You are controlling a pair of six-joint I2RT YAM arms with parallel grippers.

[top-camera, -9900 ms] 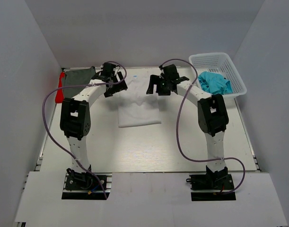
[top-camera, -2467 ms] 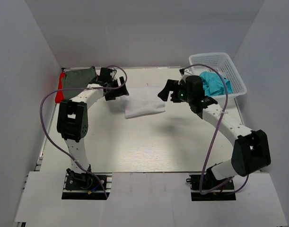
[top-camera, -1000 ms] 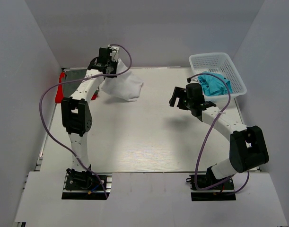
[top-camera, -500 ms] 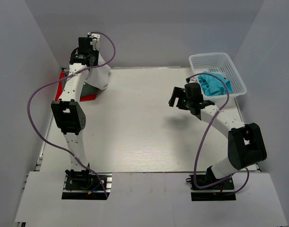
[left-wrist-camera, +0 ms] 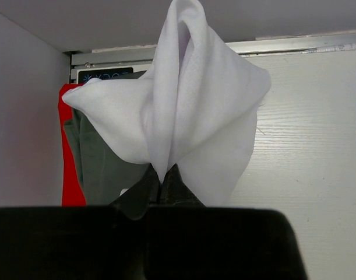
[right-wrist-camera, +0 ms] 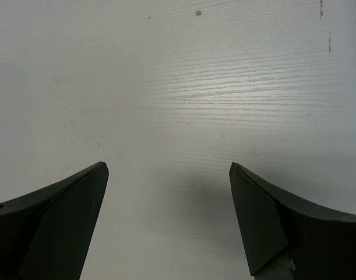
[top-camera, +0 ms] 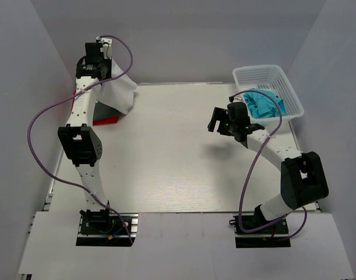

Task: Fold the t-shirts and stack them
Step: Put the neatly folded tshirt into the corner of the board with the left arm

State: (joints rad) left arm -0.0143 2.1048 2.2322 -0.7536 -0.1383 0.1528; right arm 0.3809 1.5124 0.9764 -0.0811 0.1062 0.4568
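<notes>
White wood-grain table (top-camera: 183,169), grey walls. The white t-shirt (left-wrist-camera: 195,111) hangs bunched over the far-left corner, above the dark grey t-shirt (left-wrist-camera: 99,169) and red t-shirt (left-wrist-camera: 67,157). Released so, it may land crumpled and askew. The left gripper (left-wrist-camera: 163,178) is clamped on it. The right gripper (right-wrist-camera: 167,169) gapes wide, empty, over the table. The teal t-shirt (top-camera: 262,104) lies in the basket (top-camera: 282,79).

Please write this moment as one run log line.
left pincer: shut on white t-shirt, hanging above grey t-shirt and red t-shirt | right pincer: open, empty, over table | teal t-shirt: in basket
</notes>
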